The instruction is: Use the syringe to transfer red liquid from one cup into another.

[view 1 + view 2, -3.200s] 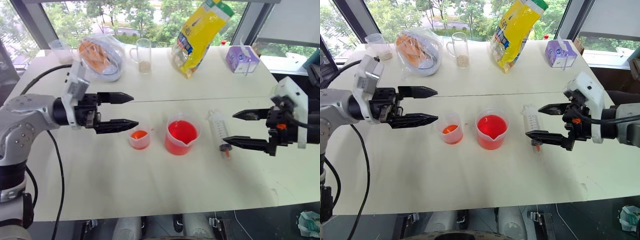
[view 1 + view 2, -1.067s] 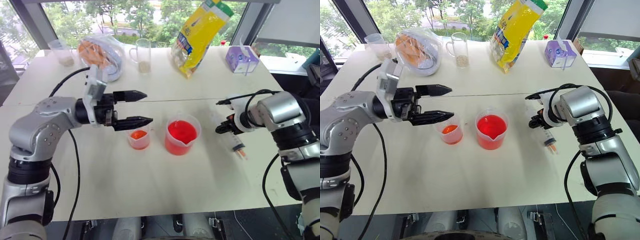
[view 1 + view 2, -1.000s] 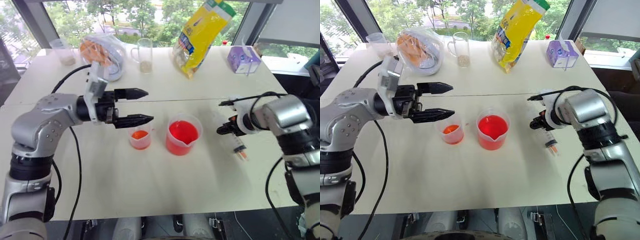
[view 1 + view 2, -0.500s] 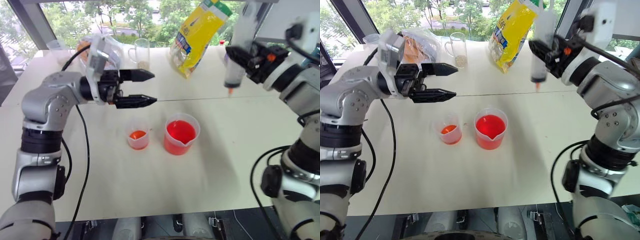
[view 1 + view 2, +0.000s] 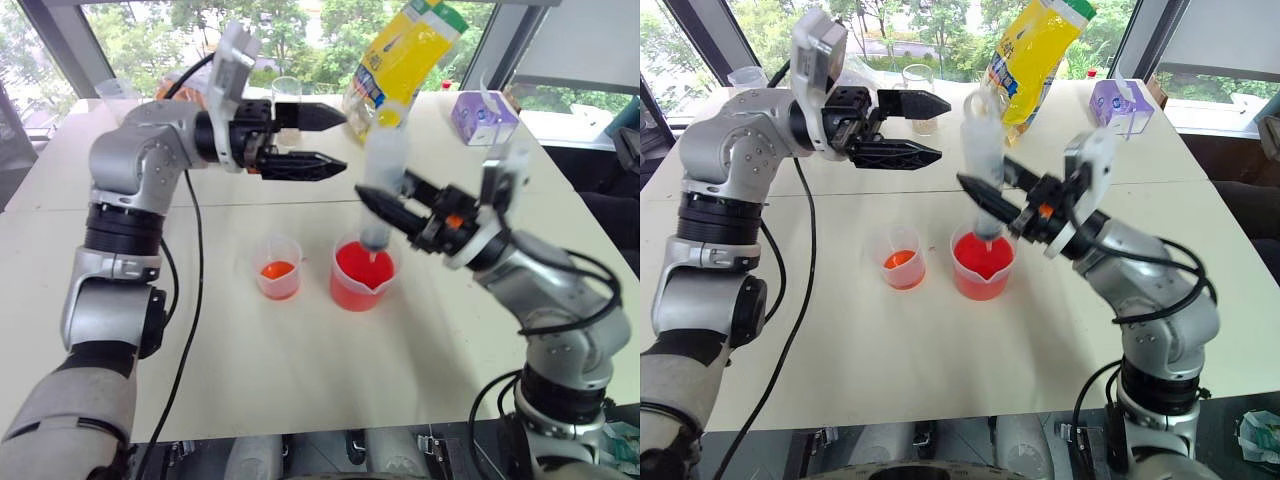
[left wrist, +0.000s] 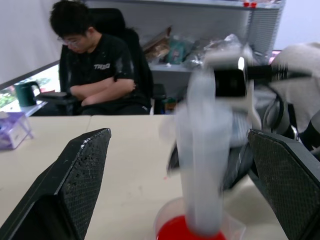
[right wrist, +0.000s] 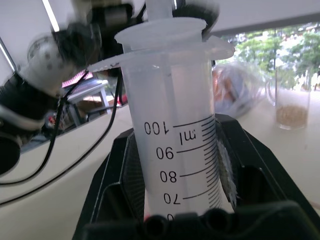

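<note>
My right gripper (image 5: 386,192) is shut on the barrel of the syringe (image 5: 383,175), a large clear one with printed scale marks (image 7: 176,131). It holds the syringe upright, tip pointing down over the red liquid (image 5: 361,268) in the larger beaker (image 5: 364,291). The tip looks just above or at the surface; I cannot tell which. Left of that beaker stands the smaller cup (image 5: 278,268) with an orange-red spot inside. My left gripper (image 5: 338,141) is open, held level, up and to the left of the syringe's top, apart from it. Its fingers (image 6: 76,181) frame the blurred syringe (image 6: 202,165).
At the back of the table are a yellow bag (image 5: 404,62), a purple box (image 5: 482,117), a handled glass (image 5: 287,92) partly behind my left gripper, and a plastic bag (image 5: 855,75) with orange contents. A seated person (image 6: 98,75) is beyond the table.
My right gripper has carried the syringe from high at the back right down and left, to over the larger beaker. My left gripper has risen and shifted right, toward the syringe's top.
</note>
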### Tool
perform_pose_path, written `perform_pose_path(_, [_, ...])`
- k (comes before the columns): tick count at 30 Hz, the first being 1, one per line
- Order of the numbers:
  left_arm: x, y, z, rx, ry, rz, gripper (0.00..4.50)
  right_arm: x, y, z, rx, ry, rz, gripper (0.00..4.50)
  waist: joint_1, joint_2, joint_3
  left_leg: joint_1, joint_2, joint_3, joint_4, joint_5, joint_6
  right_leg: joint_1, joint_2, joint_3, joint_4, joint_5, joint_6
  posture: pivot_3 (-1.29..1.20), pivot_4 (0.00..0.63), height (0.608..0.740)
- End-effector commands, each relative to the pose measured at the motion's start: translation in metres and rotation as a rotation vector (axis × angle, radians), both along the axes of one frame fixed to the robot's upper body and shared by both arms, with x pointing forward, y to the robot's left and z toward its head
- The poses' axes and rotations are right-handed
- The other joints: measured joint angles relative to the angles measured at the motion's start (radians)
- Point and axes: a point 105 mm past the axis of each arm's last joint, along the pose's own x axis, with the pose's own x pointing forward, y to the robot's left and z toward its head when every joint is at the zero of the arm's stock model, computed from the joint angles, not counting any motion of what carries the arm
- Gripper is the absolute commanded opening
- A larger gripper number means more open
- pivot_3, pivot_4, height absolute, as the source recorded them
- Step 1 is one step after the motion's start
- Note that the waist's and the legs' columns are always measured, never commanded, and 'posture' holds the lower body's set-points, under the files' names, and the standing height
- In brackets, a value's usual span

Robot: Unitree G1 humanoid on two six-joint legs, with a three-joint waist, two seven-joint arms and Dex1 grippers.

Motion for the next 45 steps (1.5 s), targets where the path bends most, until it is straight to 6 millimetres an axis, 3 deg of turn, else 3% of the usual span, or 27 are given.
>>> perform_pose_path(1, [-0.008, -0.007, 0.008, 0.01, -0.055, -0.045, 4.5, -0.001, 0.002, -0.004, -0.022, -0.072, -0.01, 1.57, -0.001, 0.0, 0.0, 0.0, 0.0, 0.0, 0.0, 0.0, 0.0, 0.0, 0.0, 0.0, 0.0, 0.0, 0.0, 0.0, 0.15, 0.74])
perform_pose_path(6, [-0.012, -0.014, 0.002, 0.028, -0.047, -0.078, 4.5, 0.0, 0.002, -0.014, -0.048, -0.084, -0.021, 1.57, 0.002, 0.0, 0.0, 0.0, 0.0, -0.001, 0.0, 0.0, 0.0, 0.0, 0.0, 0.0, 0.0, 0.0, 0.0, 0.0, 0.15, 0.74])
perform_pose_path(22, [-0.007, -0.014, -0.019, 0.106, -0.053, -0.062, 4.5, -0.002, 0.003, -0.017, -0.055, -0.094, -0.036, 1.57, 0.003, 0.0, 0.0, 0.0, 0.0, -0.001, 0.0, 0.0, 0.0, 0.0, 0.0, 0.0, 0.0, 0.0, 0.0, 0.0, 0.15, 0.74])
perform_pose_path(24, [-0.005, -0.015, -0.021, 0.113, -0.056, -0.053, 3.96, -0.002, 0.003, -0.017, -0.057, -0.095, -0.036, 1.57, 0.003, 0.0, 0.0, 0.0, 0.0, -0.001, 0.0, 0.0, 0.0, 0.0, 0.0, 0.0, 0.0, 0.0, 0.0, 0.0, 0.15, 0.74])
perform_pose_path(26, [-0.003, -0.015, -0.022, 0.115, -0.056, -0.047, 3.13, -0.002, 0.003, -0.017, -0.059, -0.094, -0.036, 1.57, 0.003, 0.0, 0.0, 0.0, 0.0, -0.001, 0.0, 0.0, 0.0, 0.0, 0.0, 0.0, 0.0, 0.0, 0.0, 0.0, 0.15, 0.74])
perform_pose_path(32, [-0.002, -0.017, -0.02, 0.099, -0.043, -0.039, 0.01, -0.003, 0.003, -0.018, -0.066, -0.091, -0.033, 1.57, 0.003, 0.0, 0.0, 0.0, 0.0, -0.001, 0.0, 0.0, 0.0, 0.0, 0.0, 0.0, 0.0, 0.0, 0.0, 0.0, 0.15, 0.74])
perform_pose_path(38, [-0.006, -0.023, -0.022, 0.093, -0.041, -0.055, 0.01, -0.005, 0.004, -0.018, -0.078, -0.089, -0.027, 1.57, 0.003, 0.0, 0.0, 0.0, 0.0, -0.001, 0.0, 0.0, 0.0, 0.0, 0.0, 0.0, 0.0, 0.0, 0.0, 0.0, 0.15, 0.74])
perform_pose_path(45, [-0.01, -0.022, -0.001, 0.04, -0.081, -0.058, 0.01, -0.002, 0.003, -0.03, -0.067, -0.028, -0.025, 1.57, 0.003, 0.0, 0.0, 0.0, 0.0, -0.001, 0.0, 0.0, 0.0, 0.0, 0.0, 0.0, 0.0, 0.0, 0.0, 0.0, 0.15, 0.74])
